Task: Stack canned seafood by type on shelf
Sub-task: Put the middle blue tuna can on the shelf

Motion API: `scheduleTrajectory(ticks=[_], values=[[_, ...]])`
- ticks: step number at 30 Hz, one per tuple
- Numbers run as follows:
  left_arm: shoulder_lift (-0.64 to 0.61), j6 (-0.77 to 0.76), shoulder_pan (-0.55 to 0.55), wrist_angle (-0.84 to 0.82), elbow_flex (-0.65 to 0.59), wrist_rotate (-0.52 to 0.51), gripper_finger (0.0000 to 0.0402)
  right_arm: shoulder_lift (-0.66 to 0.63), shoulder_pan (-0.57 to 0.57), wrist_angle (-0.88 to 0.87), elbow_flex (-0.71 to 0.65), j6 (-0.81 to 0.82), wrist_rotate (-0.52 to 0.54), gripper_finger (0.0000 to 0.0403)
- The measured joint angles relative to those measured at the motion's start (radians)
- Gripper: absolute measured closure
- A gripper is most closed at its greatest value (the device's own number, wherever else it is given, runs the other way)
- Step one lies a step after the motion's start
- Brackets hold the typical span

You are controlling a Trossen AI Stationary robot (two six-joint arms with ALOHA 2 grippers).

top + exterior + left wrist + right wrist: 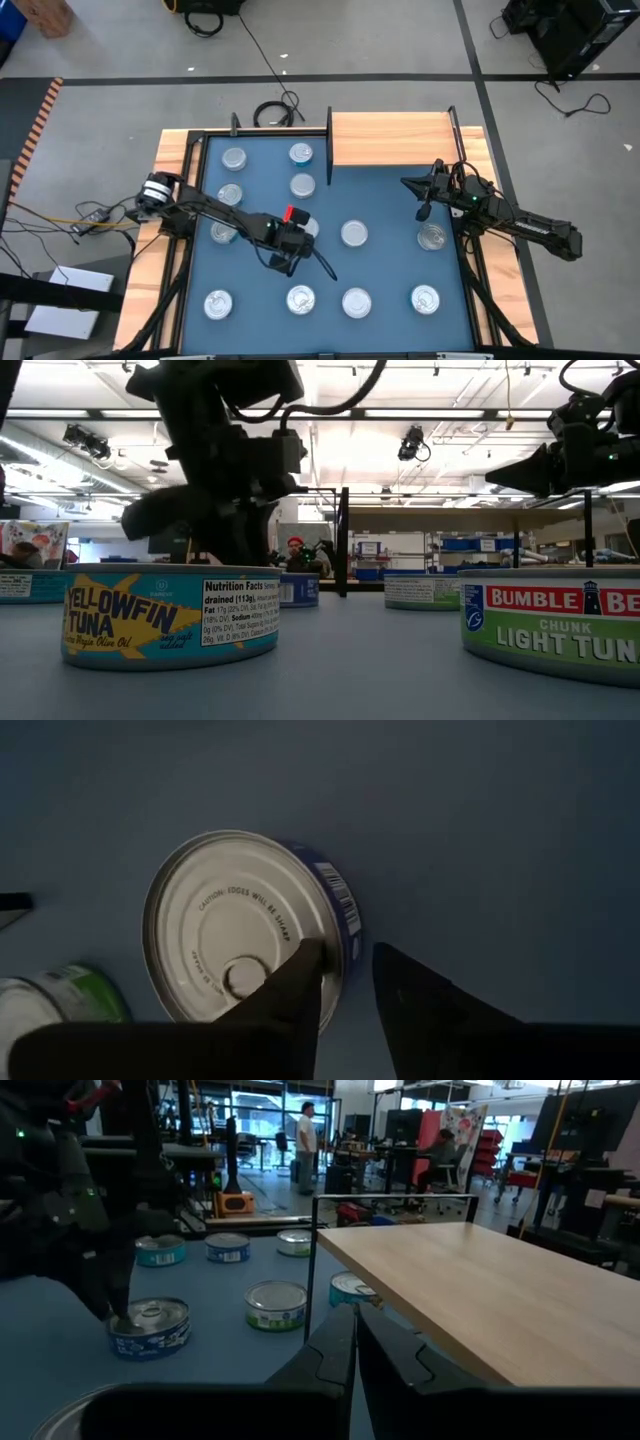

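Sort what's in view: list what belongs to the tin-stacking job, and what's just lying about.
Job:
- tuna tins on the blue mat, e.g. the one under the left gripper, blue-sided tin
- wooden shelf, no tins on it
- right gripper, shut, waiting near the shelf

Lying about:
- black cable coil behind the table
- floor cables

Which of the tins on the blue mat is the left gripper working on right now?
The blue-labelled tin near the mat's middle, directly under the left gripper. One finger rests on its lid by the rim, the other just outside; every other tin stands clear of both arms.
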Motion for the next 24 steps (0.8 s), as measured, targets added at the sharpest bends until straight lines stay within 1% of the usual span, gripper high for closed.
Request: scheduleTrajectory(ticks=[3, 5, 7, 10, 12, 19, 24], values=[[0.009, 0.0, 0.0, 0.001, 0.001, -0.026, 0.0307, 0.0, 0.0, 0.005, 0.0, 0.0, 0.001, 0.0375], [0.009, 0.0, 0.0, 0.001, 0.001, -0.035, 0.0315, 0.0, 0.0, 0.014, 0.0, 0.0, 0.002, 0.0375], [0.01, 0.0, 0.0, -0.019, 0.008, -0.042, 0.0333, 0.0, 0.0, 0.014, 0.0, 0.0, 0.003, 0.0375], [0.01, 0.0, 0.0, -0.035, 0.017, -0.04, 0.0378, 0.0, 0.0, 0.014, 0.0, 0.0, 0.004, 0.0375], [0.01, -0.004, 0.0, -0.043, 0.024, -0.04, 0.0393, 0.0, 0.0, 0.014, 0.0, 0.0, 0.004, 0.0375], [0.008, -0.017, 0.001, -0.126, 0.079, -0.009, 0.0399, 0.0, 0.0, 0.014, 0.0, 0.0, 0.004, 0.0375], [-0.011, -0.075, 0.007, -0.175, 0.092, 0.117, 0.04, 0.0, 0.0, 0.015, 0.0, 0.0, 0.004, 0.0375]])
